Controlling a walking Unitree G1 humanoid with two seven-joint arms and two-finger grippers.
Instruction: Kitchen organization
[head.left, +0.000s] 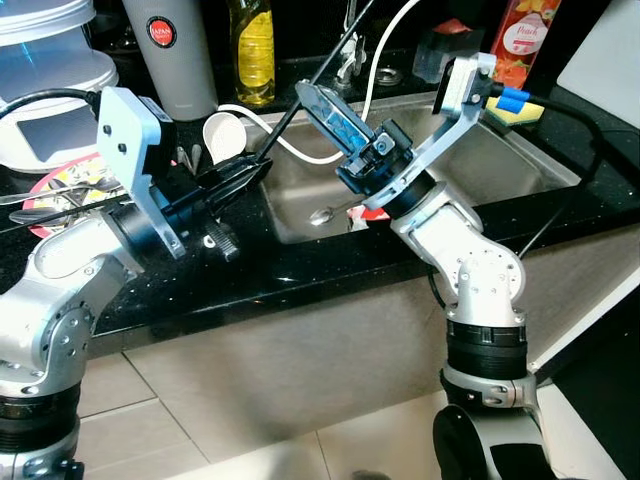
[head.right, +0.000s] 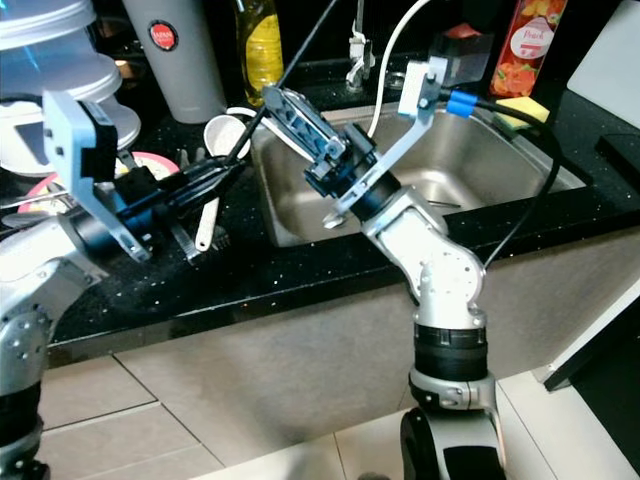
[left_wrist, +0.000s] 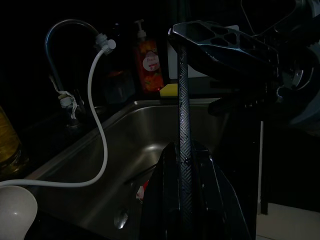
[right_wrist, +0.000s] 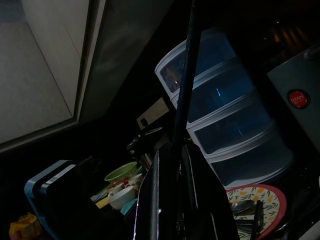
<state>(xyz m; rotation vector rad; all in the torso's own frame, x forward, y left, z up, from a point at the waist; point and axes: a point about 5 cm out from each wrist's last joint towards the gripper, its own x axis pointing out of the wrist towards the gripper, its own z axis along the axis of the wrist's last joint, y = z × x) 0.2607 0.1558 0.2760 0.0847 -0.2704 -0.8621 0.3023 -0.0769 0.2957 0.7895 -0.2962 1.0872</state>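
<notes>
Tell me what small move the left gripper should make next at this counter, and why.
Probably keep the left gripper shut: its fingers look pressed together and hold a long black rod, while the white cup stands on the black counter just beyond its tips, beside the sink. The right gripper hangs over the sink, also shut.

Left gripper (head.left: 243, 170) at centre-left of frame; right gripper (head.left: 325, 105) above stainless steel sink (head.left: 500, 160); black stone countertop (head.left: 300, 265) below.
</notes>
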